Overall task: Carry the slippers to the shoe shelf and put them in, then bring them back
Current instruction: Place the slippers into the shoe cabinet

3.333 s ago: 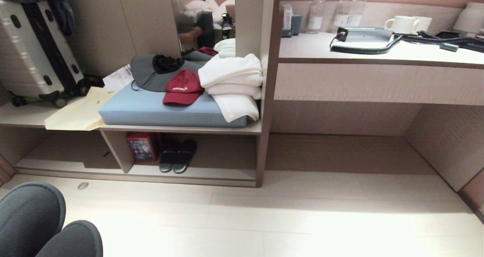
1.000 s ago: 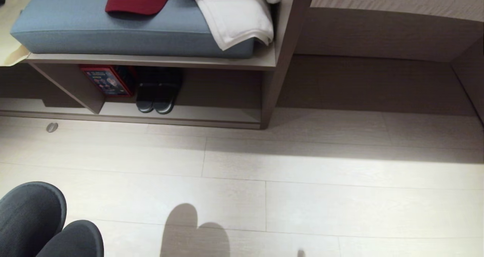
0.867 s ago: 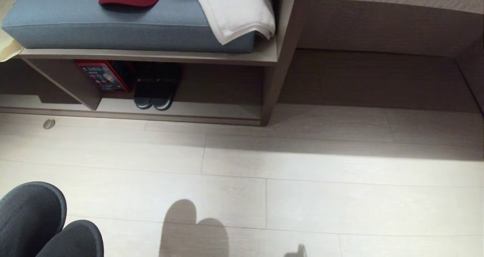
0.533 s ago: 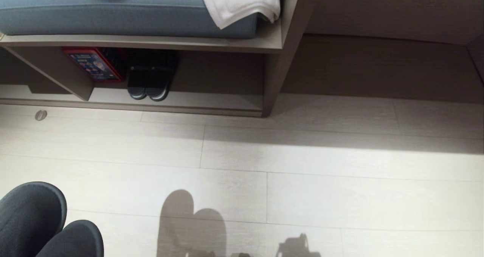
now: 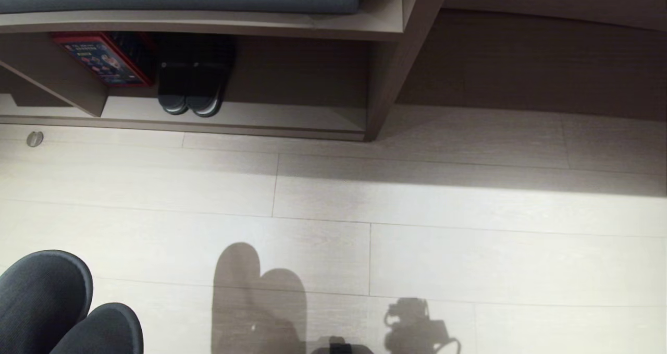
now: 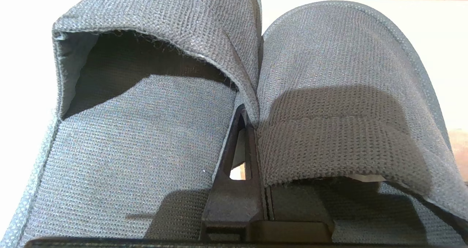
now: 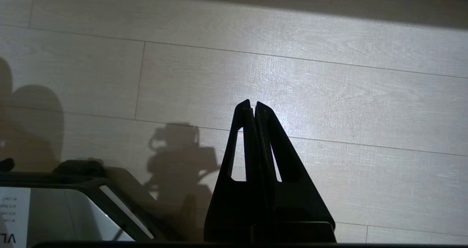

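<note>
Grey fabric slippers (image 6: 329, 105) are pinched side by side at their inner edges by the left gripper (image 6: 245, 131), which is pressed together on them; their rounded toes are seen at the lower left of the head view, above the floor (image 5: 417, 197). The right gripper (image 7: 252, 107) is pressed together, holding nothing, over the floor. The shoe shelf (image 5: 292, 119) lies ahead, with black slides (image 5: 190, 90) and a red box (image 5: 99, 59) inside.

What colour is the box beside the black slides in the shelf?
Red, with a dark printed front; the box shows best in the head view.
</note>
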Robot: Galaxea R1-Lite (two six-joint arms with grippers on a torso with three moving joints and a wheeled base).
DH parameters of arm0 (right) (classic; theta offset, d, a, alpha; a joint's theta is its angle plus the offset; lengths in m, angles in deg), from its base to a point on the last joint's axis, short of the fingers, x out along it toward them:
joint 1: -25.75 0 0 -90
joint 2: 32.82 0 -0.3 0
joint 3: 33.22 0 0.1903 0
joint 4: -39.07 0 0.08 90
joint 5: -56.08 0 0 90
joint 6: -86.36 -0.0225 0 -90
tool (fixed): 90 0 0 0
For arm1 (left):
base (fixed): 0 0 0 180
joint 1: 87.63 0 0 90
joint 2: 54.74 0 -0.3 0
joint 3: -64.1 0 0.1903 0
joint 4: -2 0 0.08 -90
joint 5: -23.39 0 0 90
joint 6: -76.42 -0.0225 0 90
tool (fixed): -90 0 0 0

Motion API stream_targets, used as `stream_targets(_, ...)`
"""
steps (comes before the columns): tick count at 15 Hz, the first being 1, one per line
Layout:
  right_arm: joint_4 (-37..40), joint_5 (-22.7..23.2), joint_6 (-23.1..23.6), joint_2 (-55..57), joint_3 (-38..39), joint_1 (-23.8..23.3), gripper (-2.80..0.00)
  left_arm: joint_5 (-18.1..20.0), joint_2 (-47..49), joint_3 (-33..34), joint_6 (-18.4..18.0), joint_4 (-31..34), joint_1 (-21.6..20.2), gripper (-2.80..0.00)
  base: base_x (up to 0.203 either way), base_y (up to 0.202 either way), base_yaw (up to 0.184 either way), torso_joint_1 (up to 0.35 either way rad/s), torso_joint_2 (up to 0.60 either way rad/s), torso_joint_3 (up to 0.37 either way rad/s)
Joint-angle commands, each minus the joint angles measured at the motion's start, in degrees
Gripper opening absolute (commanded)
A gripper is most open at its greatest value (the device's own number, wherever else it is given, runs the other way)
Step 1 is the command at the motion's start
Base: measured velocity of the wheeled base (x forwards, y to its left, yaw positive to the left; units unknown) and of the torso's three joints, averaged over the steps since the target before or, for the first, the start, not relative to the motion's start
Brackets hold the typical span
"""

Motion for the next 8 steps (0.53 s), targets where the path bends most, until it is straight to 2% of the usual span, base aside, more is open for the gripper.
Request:
stream_targets(1,-0.01,0.05,-0.03,-0.19,0.00,0.00,-2.80,-0.09,-0.04,0.09,0.02,0.00,0.04,-2.80,0.000,0.000,0.000,0.009,0.00,-0.200)
stream_targets(8,0.08,-0.04,-0.29,-0.10,0.00,0.00,-2.80,-0.09,-0.04,0.09,0.02,0.00,-0.04,-2.80,0.000,0.000,0.000,0.003,0.00,-0.199)
